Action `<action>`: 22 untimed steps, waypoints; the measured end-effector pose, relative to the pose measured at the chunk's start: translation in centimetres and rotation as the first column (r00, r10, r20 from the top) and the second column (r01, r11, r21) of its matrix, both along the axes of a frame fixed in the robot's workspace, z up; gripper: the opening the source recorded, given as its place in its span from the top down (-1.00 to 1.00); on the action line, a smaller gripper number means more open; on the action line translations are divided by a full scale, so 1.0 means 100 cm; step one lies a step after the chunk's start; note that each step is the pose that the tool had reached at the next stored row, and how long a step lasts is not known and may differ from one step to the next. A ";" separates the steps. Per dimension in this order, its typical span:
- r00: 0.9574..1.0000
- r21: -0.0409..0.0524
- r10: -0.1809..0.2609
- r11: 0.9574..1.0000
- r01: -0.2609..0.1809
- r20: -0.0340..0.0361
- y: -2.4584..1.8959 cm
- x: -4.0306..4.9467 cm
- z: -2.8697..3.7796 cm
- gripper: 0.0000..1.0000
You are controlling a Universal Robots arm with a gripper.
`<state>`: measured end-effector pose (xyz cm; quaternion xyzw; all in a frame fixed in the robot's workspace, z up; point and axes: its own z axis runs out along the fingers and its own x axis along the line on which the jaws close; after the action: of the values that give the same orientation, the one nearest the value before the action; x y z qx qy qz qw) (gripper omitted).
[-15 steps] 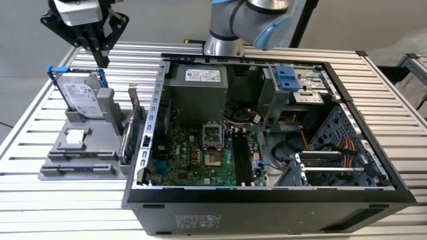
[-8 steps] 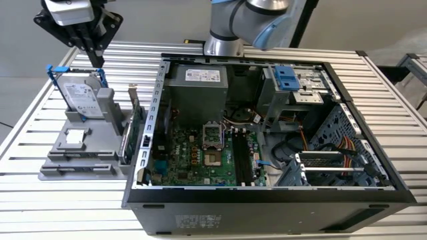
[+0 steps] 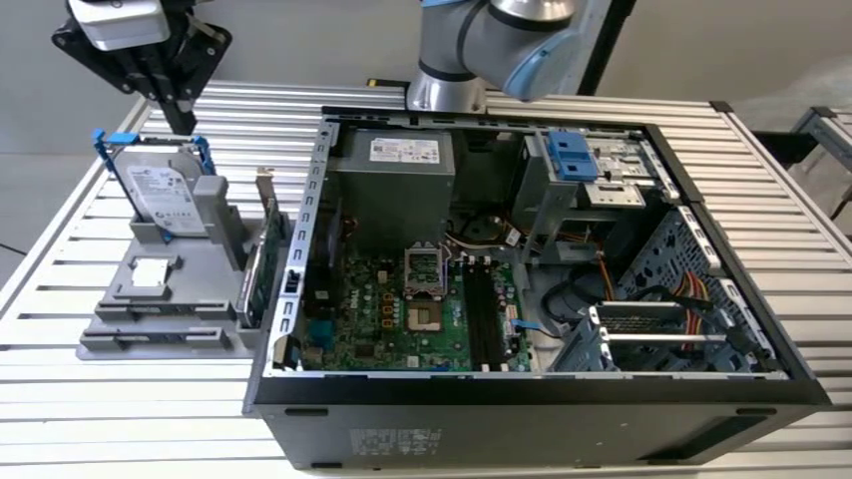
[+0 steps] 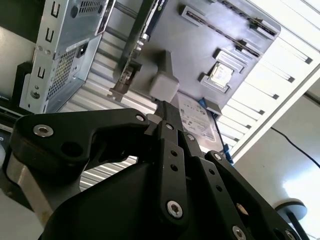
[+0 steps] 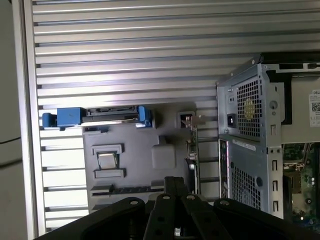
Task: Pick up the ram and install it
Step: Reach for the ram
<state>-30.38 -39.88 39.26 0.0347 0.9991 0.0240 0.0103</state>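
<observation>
Closest to both wrist cameras is the black gripper (image 5: pixel 175 181). Its linkage blocks the near part of each wrist view. Its two fingers meet at the tips, closed on nothing.

In the exterior view the gripper (image 3: pixel 183 125) hangs above the far end of a grey holder (image 3: pixel 187 299), at the exterior view's left. The gripper's upper body is cut off by the picture edge.

The ram (image 5: pixel 127 189) appears in the first wrist view as a thin dark strip set in a slot of the holder. One end either stops at the fingers or runs behind them; I cannot tell which. In the exterior view the ram is too slight to make out.

A hard drive (image 3: pixel 167 195) in a blue frame stands upright in the holder. A green expansion card (image 3: pixel 266 254) stands on the holder's side nearest an open computer case (image 3: pixel 533 419). Inside the case lies the motherboard (image 3: pixel 386 309); whether its dark memory slots (image 3: pixel 477 319) are filled cannot be told. Everything rests on a slatted metal table (image 3: pixel 107 419).
</observation>
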 end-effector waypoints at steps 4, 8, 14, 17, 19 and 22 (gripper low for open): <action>1.000 0.000 0.000 1.000 0.000 0.000 0.0000 -0.0054 0.0000 1.00; 1.000 0.000 0.000 1.000 0.000 0.000 0.0000 -0.0108 0.0000 1.00; 1.000 0.000 0.002 1.000 -0.002 0.000 0.0000 -0.0195 0.0000 1.00; 1.000 0.000 0.010 1.000 -0.010 0.000 0.0000 -0.0241 0.0000 1.00; 1.000 0.000 0.017 1.000 -0.017 0.000 0.0000 -0.0271 0.0000 1.00; 0.999 0.000 0.039 0.999 -0.039 0.000 0.0000 -0.0301 0.0000 1.00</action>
<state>-33.39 -39.88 39.26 0.0151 0.9995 0.0242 0.0098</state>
